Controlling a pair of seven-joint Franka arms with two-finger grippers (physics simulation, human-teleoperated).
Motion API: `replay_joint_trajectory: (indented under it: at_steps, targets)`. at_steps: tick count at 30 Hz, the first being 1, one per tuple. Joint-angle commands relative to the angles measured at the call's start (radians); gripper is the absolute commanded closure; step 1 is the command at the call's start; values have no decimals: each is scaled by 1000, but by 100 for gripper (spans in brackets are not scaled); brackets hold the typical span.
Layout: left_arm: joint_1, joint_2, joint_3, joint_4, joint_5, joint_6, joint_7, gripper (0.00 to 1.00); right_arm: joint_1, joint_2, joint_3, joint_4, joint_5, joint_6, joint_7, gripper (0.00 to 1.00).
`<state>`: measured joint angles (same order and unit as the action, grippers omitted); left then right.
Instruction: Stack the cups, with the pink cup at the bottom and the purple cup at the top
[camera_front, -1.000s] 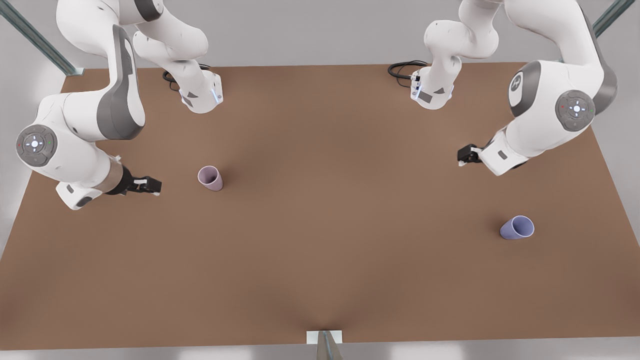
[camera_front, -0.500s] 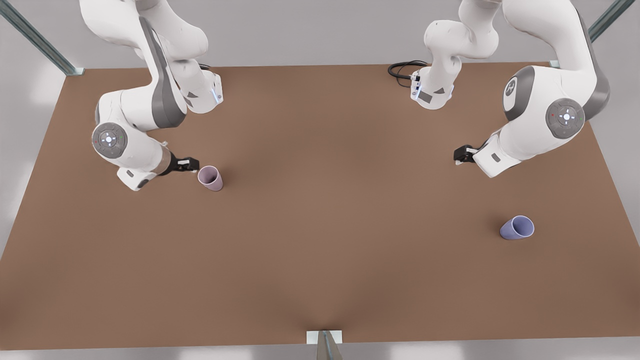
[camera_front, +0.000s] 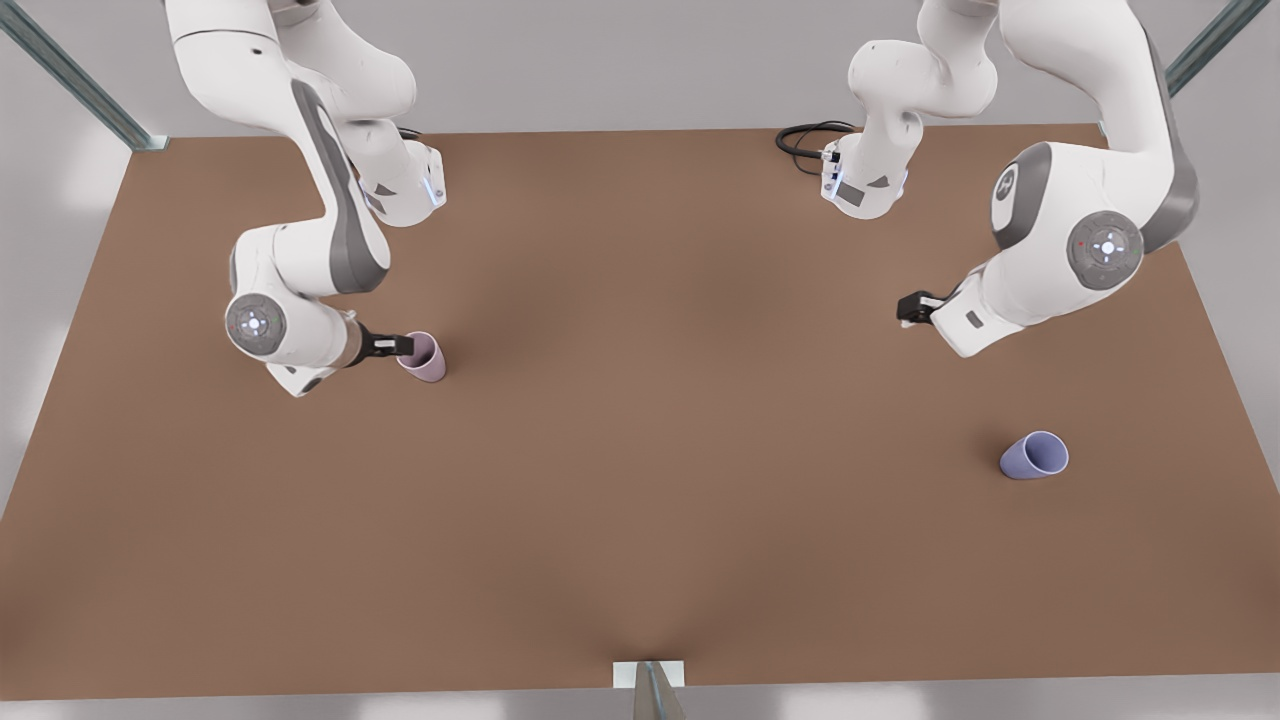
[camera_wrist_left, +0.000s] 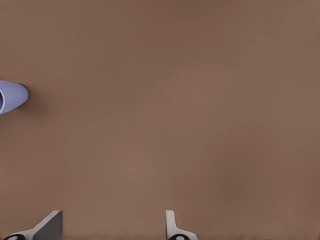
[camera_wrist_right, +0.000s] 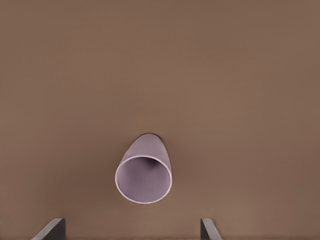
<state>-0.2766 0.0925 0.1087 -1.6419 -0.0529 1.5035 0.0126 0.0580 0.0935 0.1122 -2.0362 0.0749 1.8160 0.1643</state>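
Our right gripper (camera_front: 405, 346) has its fingers (camera_wrist_right: 54, 227) spread wide, gripping nothing, and the pink cup (camera_wrist_right: 144, 170) stands upright on the table (camera_front: 640, 420) just ahead of the gap between them. From the front, that gripper's tip meets the cup's rim (camera_front: 421, 356) on the front view's left side of the table. Our left gripper (camera_front: 908, 310) also has its fingers (camera_wrist_left: 172, 226) parted and empty, hovering over bare table on the front view's right. The purple cup (camera_front: 1035, 455) stands well apart from it, nearer the camera, and far from the pink cup.
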Motion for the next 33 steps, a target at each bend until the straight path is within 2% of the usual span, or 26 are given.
replay_joint_trajectory:
  at_steps: [1, 6, 12, 19, 21, 23, 26, 29, 33]
  targets:
    - [2, 0, 0, -1, -1, 4, 7, 0, 8, 11, 4, -4, 8, 23, 21, 0]
    - [2, 0, 0, -1, -1, 3, 9, 0, 8, 18, 4, -84, 8, 51, 20, 2]
    - [1, -2, 0, 1, 1, -6, 10, 0, -7, 40, 3, -200, 3, 187, -15, 2]
    - [1, -14, 2, 4, 1, -32, 12, 0, -7, 91, 1, -246, 3, 256, -29, 2]
    - [1, -11, 2, 4, 1, -32, 12, 0, -26, 112, -3, -268, 2, 299, -60, 5]
    - [1, -11, 2, 4, 1, -32, 12, 0, -32, 130, -3, -269, 3, 319, -78, 21]
    - [1, -11, 2, 4, 1, -32, 12, 0, -30, 152, -3, -266, 8, 329, -78, 56]
    - [1, -11, 0, 4, 1, -31, 12, 0, -24, 170, -2, -262, 9, 352, -74, 79]
    - [4, 16, 8, 4, -2, -17, 12, 0, -15, 169, 1, -251, 9, 350, -66, 79]
